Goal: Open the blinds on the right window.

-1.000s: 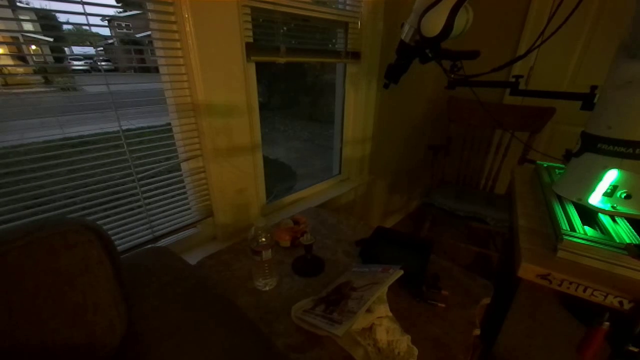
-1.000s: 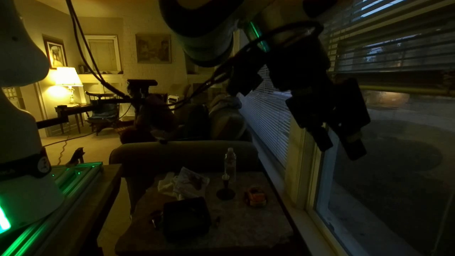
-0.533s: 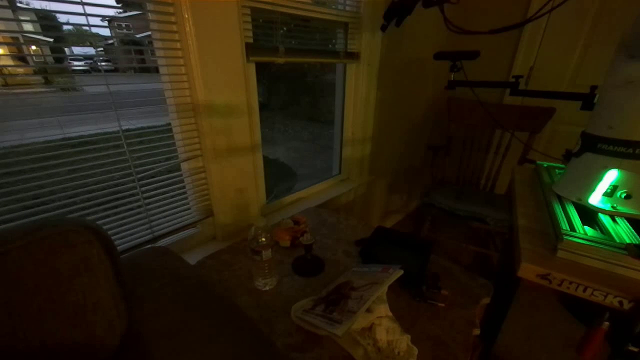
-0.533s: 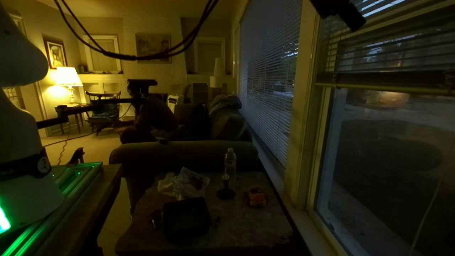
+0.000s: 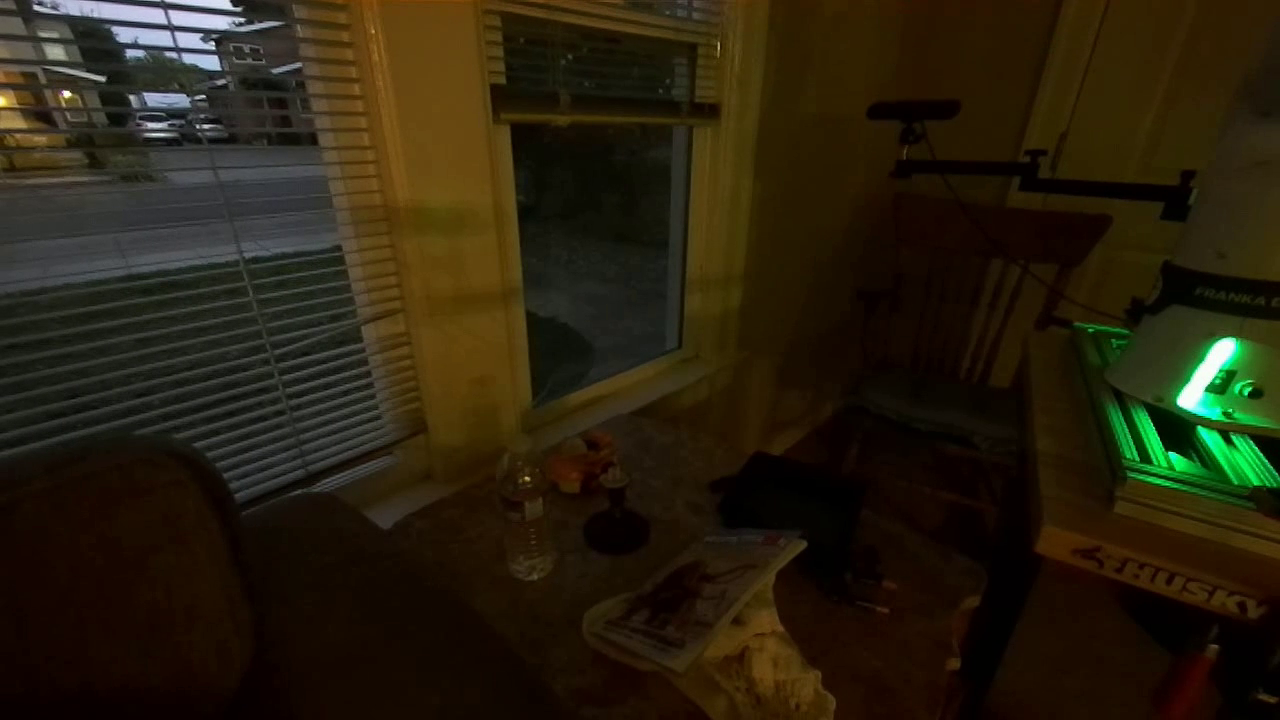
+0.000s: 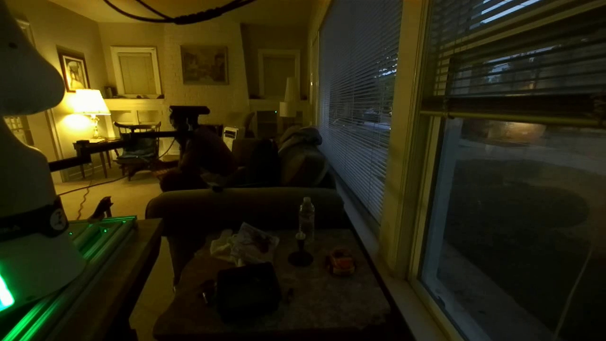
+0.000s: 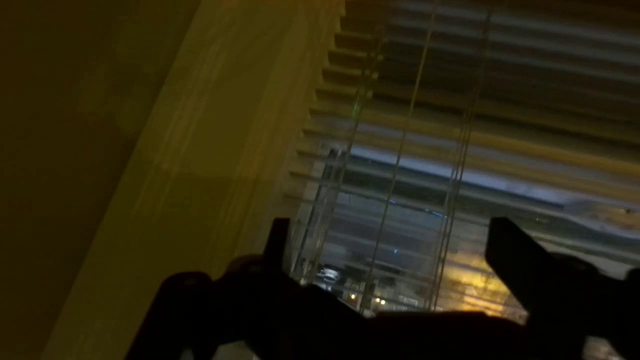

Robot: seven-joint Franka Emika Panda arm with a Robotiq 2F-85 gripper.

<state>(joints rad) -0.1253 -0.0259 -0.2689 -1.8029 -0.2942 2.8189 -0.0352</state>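
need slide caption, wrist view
Wrist view: open black two-fingered claw facing pale, thin-slatted horizontal blinds and thin hanging cords, yellowish-cream window frame at image left.

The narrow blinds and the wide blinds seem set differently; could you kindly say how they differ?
The narrow blinds stop partway down the right window; the wide blinds hang nearly to their sill. The wide blinds span much farther across than the narrow blinds. Both have horizontal slats.

Striped blinds (image 5: 603, 70) — yellowish window frame (image 5: 706, 230), dark glass (image 5: 603, 240)
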